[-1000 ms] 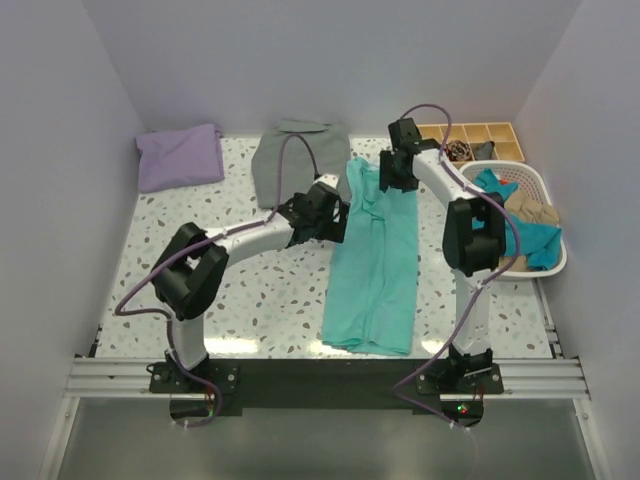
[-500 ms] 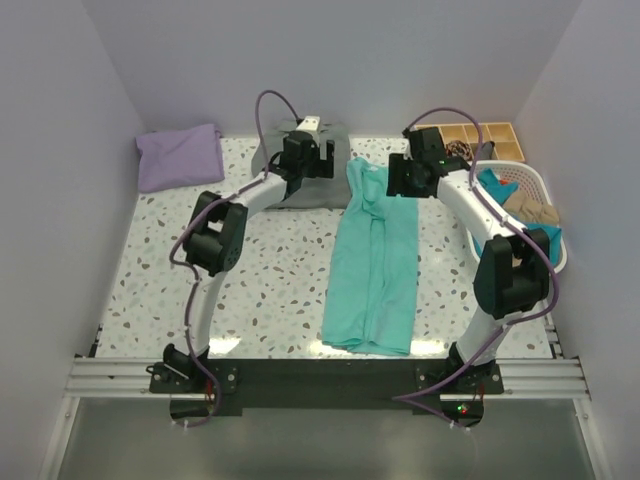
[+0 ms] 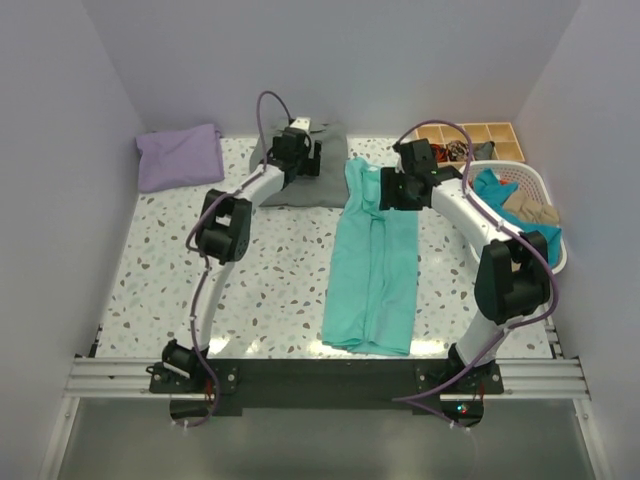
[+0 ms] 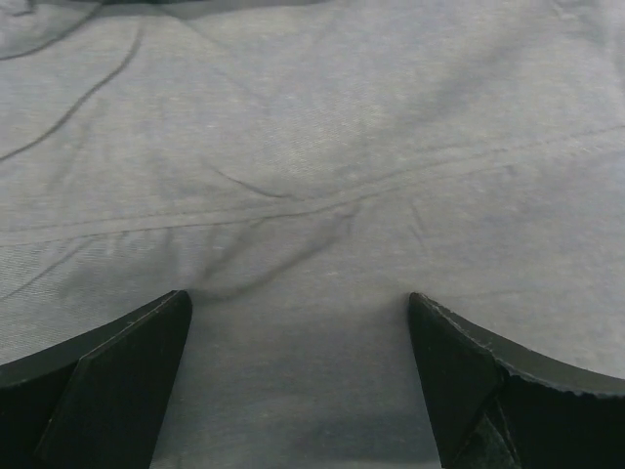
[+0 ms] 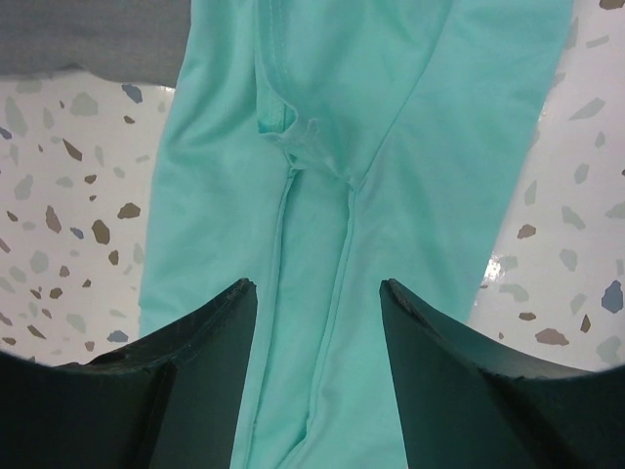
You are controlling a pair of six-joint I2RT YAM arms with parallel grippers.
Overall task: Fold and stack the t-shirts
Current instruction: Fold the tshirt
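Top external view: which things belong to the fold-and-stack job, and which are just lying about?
Job: turquoise t-shirt, spread lengthwise; folded grey shirt; folded lavender shirt; probably the clothes in the white basket.
Lying about: wooden compartment tray at the far right corner.

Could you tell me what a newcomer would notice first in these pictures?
The long turquoise t-shirt, folded into a narrow strip, runs down the middle of the speckled table, with the right gripper open above its far end. At the back, the left gripper hangs wide open over a grey folded garment, and a lavender t-shirt lies in the far left corner.
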